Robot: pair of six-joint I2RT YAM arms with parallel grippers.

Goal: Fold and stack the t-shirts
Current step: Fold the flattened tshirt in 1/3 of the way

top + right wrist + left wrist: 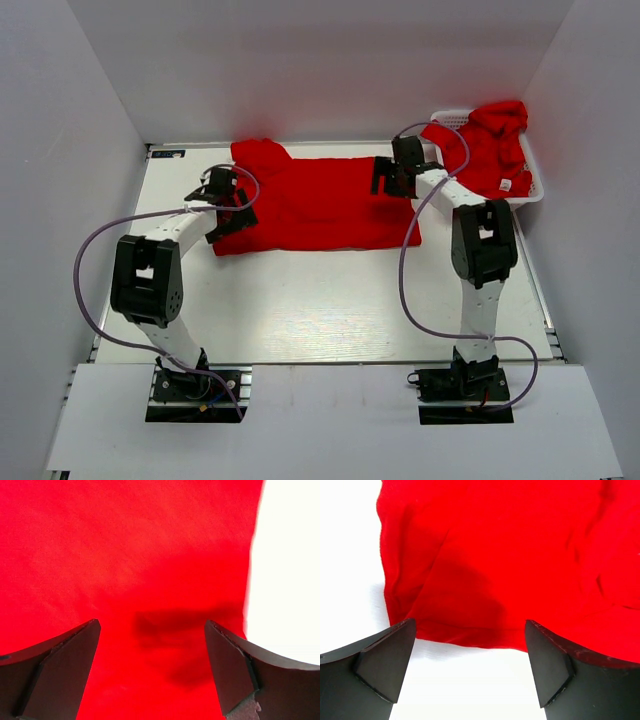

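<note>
Smooth white table (pixel 330 310). Spread flat across its far half, soft red cloth t-shirt (pixel 320 205), roughly rectangular, long axis left to right, rumpled toward the table's left. At the table's far right corner, white lattice basket (pixel 538 190) heaped with crumpled red t-shirts (pixel 495 140). Toward the table's left, left gripper (pixel 470 630), jaws wide, empty. Toward its right, right gripper (pixel 152 625), likewise.

White tag (pixel 505 185) txt too small to read.
</note>
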